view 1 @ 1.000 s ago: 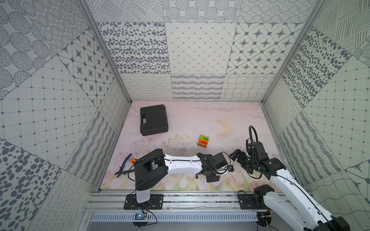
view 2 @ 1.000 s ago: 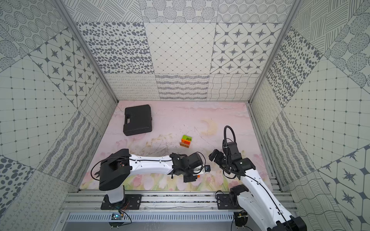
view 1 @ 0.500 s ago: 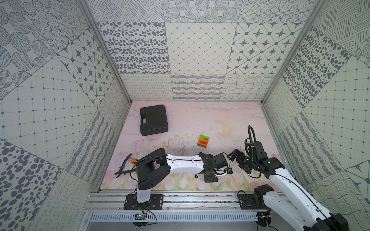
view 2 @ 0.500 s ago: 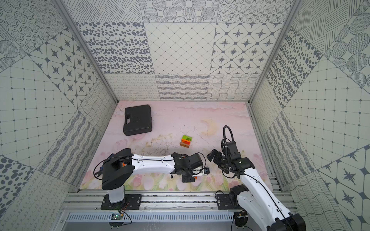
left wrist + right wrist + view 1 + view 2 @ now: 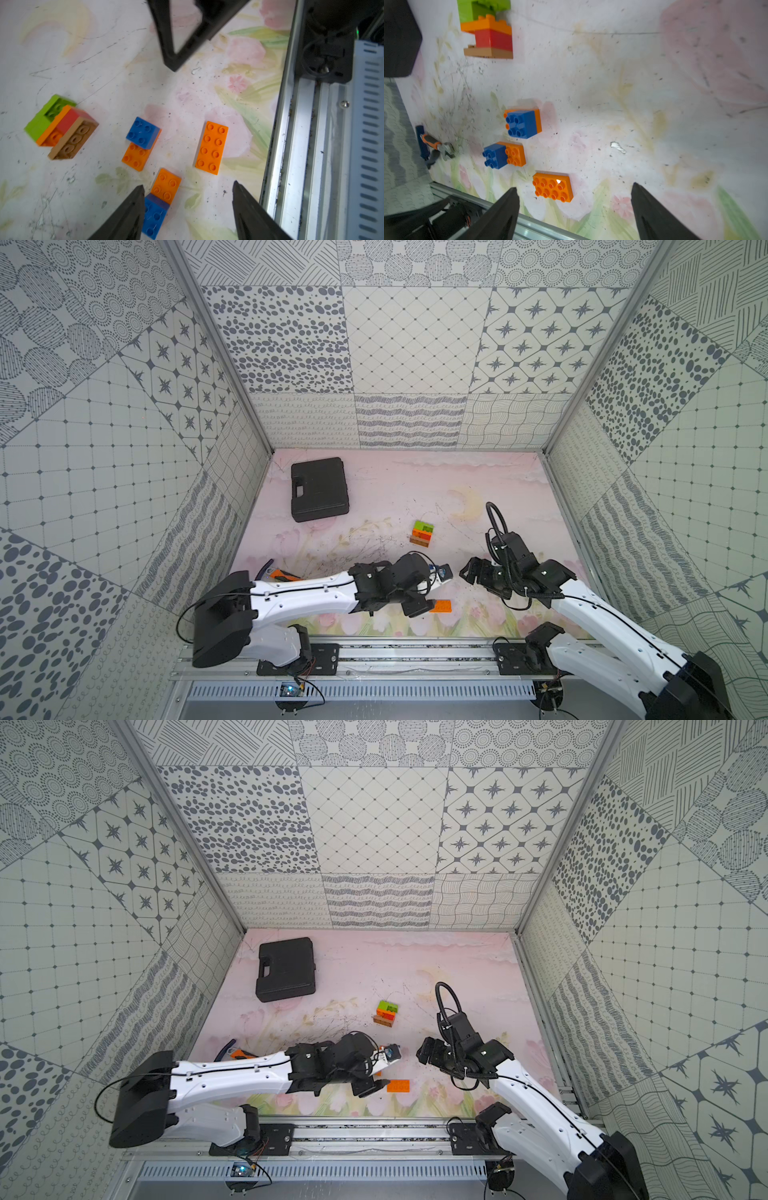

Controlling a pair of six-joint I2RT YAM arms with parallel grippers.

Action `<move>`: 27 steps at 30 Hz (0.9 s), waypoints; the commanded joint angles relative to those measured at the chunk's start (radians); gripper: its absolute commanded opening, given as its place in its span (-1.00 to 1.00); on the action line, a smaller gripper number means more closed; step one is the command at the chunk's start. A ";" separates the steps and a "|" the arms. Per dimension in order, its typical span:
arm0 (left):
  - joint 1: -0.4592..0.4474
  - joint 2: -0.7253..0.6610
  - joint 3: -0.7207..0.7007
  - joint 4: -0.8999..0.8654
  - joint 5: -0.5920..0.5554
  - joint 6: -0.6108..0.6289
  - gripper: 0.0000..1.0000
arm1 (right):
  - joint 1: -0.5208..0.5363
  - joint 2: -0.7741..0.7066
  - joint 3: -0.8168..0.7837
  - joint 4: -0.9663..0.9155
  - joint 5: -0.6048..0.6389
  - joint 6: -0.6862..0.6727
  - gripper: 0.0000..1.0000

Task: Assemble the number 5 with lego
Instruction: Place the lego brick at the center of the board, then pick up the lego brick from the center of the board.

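Lego lies on the pink mat. A joined stack of green, orange, red and brown bricks (image 5: 422, 533) (image 5: 386, 1013) (image 5: 60, 126) (image 5: 488, 31) rests mid-mat. Near the front lie a blue square on an orange brick (image 5: 142, 139) (image 5: 522, 124), a joined blue-and-orange piece (image 5: 164, 193) (image 5: 504, 155) and a flat orange oblong (image 5: 440, 606) (image 5: 398, 1086) (image 5: 212, 147) (image 5: 553, 187). My left gripper (image 5: 432, 590) (image 5: 380, 1071) (image 5: 188, 185) is open over the blue-and-orange piece, which sits by one finger on the mat. My right gripper (image 5: 467, 572) (image 5: 424, 1052) (image 5: 574, 187) is open and empty, facing the left one.
A black case (image 5: 319, 489) (image 5: 286, 969) lies at the back left. An orange-handled wrench (image 5: 278, 574) (image 5: 232, 1052) (image 5: 436, 149) sits by the left wall, partly behind my left arm. The metal rail (image 5: 415, 649) runs along the front edge, close to the orange oblong.
My left gripper has gone from shut to open, and the blue-and-orange piece now lies free on the mat. My right gripper has shifted left, closer to the left one.
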 commanded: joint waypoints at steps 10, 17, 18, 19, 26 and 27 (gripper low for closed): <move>0.231 -0.429 -0.251 0.027 -0.252 -0.742 0.71 | 0.459 0.418 0.223 -0.038 0.338 0.230 0.76; 0.256 -0.462 -0.273 -0.018 -0.291 -0.766 0.79 | 0.468 0.500 0.237 -0.024 0.324 0.250 0.75; 0.257 -0.461 -0.271 -0.022 -0.295 -0.763 0.80 | 0.468 0.505 0.235 -0.026 0.331 0.258 0.76; 0.257 -0.461 -0.272 -0.024 -0.296 -0.758 0.82 | 0.466 0.507 0.232 -0.019 0.330 0.261 0.75; 0.259 -0.443 -0.272 -0.029 -0.302 -0.752 0.90 | 0.454 0.543 0.228 0.027 0.281 0.251 0.73; 0.259 -0.442 -0.274 -0.030 -0.304 -0.751 0.91 | 0.454 0.549 0.230 0.024 0.278 0.250 0.73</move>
